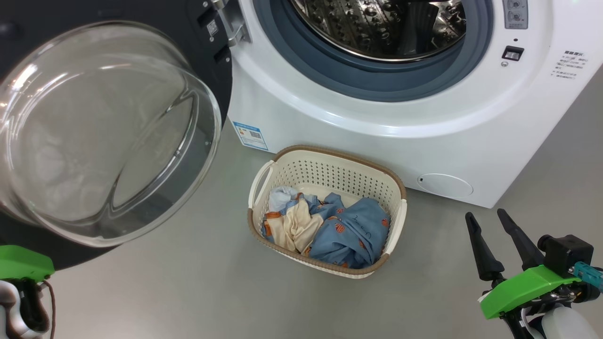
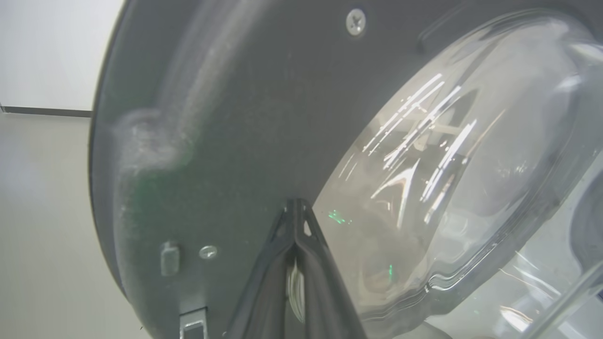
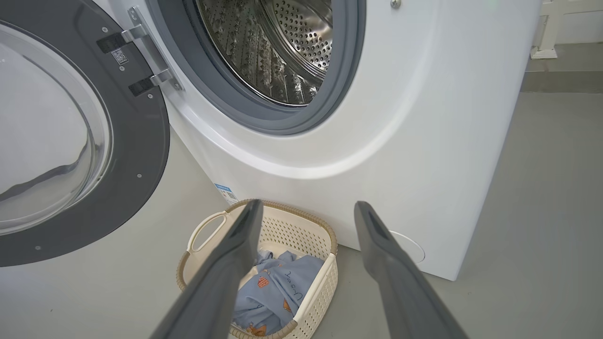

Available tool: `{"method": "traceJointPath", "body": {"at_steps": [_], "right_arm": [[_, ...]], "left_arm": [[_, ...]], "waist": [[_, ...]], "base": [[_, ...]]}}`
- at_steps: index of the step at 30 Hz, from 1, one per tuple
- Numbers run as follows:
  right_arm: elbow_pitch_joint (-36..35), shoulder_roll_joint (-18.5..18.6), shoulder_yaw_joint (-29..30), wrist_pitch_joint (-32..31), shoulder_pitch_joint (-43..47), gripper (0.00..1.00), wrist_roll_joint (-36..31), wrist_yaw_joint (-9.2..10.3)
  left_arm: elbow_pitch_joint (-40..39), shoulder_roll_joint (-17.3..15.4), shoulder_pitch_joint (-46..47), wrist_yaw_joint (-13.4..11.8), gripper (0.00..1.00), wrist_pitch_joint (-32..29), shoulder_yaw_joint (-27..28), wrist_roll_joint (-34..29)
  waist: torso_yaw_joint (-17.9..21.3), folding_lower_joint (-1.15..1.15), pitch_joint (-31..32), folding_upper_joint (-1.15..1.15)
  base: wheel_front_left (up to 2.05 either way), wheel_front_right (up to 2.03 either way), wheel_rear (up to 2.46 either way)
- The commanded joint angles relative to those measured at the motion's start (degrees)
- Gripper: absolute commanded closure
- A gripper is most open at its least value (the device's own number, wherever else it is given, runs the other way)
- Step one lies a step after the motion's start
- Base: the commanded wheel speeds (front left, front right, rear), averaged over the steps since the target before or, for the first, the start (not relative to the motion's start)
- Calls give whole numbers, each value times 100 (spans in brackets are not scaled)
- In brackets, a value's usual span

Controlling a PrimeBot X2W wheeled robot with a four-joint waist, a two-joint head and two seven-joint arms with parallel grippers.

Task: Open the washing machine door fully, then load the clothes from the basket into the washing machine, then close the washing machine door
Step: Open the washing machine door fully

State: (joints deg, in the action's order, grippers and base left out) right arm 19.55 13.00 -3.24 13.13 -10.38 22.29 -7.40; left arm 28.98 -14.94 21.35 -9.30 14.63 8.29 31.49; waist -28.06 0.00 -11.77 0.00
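Observation:
The washing machine point(image 1: 377, 122) is white, and its steel drum point(image 1: 377, 23) shows bare. The washing machine door point(image 1: 207, 56) is swung out to the left, its glass bowl point(image 1: 94, 132) facing me. On the floor before the machine sits the cream basket point(image 1: 330, 151) holding the blue, orange-printed and cream clothes point(image 1: 339, 230). My right gripper point(image 1: 487, 217) hovers open at the lower right, to the right of the basket; in the right wrist view that gripper point(image 3: 307, 206) points over the basket point(image 3: 306, 230) and clothes point(image 3: 278, 282). My left gripper point(image 2: 296, 207) is shut, its tips at the door's inner face point(image 2: 235, 117) beside the glass.
The open door takes up the left side of the floor space. A blue label point(image 1: 249, 135) and a round white flap point(image 1: 445, 185) mark the machine's lower front. Grey floor runs around the basket and to the machine's right point(image 3: 556, 188). My left arm's green wrist piece point(image 1: 23, 261) sits under the door.

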Motion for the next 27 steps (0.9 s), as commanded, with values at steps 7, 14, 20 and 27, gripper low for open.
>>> {"method": "traceJointPath", "body": {"at_steps": [7,14,20,27], "right_arm": [[-132,42,-158,3,-155,0,-10,-9],[-85,7,-173,25,-154,0,4,-9],[-40,-40,-153,69,-124,0,21,-9],[8,-129,-149,123,-85,0,58,-9]], "left_arm": [[92,-210,272,112,100,37,441,-306],[-54,-71,203,231,100,37,599,-575],[-490,62,43,325,100,37,675,-838],[-1163,180,-165,418,100,37,645,-1125]], "waist": [[58,0,31,0],[103,0,112,0],[139,0,228,0],[241,0,358,0]], "base": [[0,0,0],[0,0,0],[0,0,0],[0,0,0]]}}
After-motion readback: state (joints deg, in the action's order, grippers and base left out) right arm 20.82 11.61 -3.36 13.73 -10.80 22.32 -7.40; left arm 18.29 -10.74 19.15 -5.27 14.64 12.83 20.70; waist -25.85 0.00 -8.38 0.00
